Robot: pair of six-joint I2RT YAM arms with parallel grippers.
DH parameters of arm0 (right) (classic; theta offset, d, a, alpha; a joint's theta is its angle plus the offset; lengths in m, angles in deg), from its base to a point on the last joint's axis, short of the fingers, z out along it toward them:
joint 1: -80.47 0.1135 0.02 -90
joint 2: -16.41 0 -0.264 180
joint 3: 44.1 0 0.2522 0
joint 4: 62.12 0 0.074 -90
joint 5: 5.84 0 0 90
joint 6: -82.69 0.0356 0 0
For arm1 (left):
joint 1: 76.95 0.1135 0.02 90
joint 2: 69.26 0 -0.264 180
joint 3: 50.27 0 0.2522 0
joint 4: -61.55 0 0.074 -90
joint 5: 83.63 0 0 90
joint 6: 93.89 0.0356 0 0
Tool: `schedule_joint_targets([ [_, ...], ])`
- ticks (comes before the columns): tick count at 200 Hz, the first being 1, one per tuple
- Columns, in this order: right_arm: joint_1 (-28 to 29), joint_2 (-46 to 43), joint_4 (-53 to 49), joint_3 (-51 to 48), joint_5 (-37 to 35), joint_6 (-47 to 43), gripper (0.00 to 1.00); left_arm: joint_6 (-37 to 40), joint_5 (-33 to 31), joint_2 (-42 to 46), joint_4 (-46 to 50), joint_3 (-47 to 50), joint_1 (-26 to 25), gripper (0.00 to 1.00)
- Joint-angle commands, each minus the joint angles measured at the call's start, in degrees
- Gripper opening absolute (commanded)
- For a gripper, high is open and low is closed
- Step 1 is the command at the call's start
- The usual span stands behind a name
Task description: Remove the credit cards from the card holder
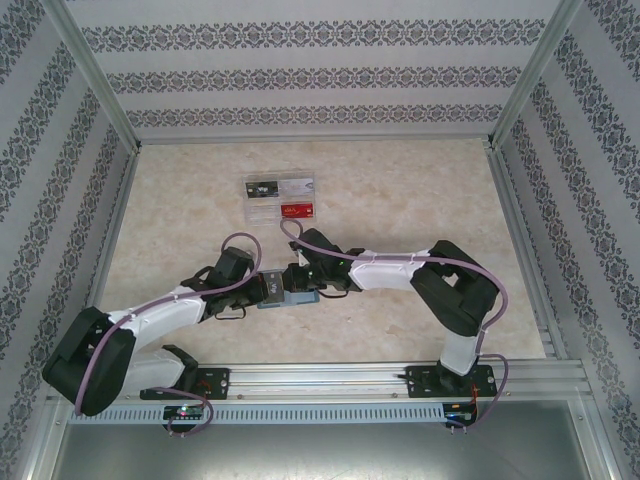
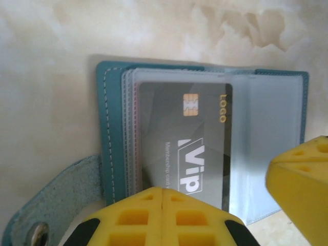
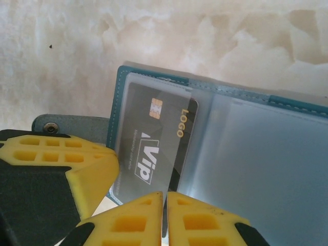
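The teal-blue card holder [image 1: 290,298] lies open on the table between both arms. In the left wrist view the card holder [image 2: 110,128] shows clear sleeves, and a grey VIP credit card [image 2: 184,143] sits in the top one. My left gripper [image 2: 162,190] is shut, its tips at that sleeve's outer edge, away from the spine. My right gripper [image 3: 165,195] stands a thin slit apart at the near edge of the credit card [image 3: 154,138]. I cannot tell whether the card's edge lies in that slit. In the top view the left gripper [image 1: 262,290] and right gripper [image 1: 303,283] nearly touch.
A clear plastic tray [image 1: 270,212] holding black, silver and red cards lies farther back, at the middle of the table. The holder's strap with its metal snap [image 2: 38,233] sticks out on the left. Patterned walls close in the table on three sides.
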Motion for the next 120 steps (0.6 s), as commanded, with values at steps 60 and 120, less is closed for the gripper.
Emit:
schedule_joint_targets([
  [60, 0.95, 3.11, 0.95, 2.45, 1.30, 0.86, 0.15, 1.20, -1.58, 0.48, -0.12, 0.84, 0.78, 0.02],
  [120, 0.91, 3.99, 1.08, 2.22, 1.00, 1.19, 0.18, 1.29, -2.37, -0.46, 0.58, 0.99, 0.76, 0.01],
])
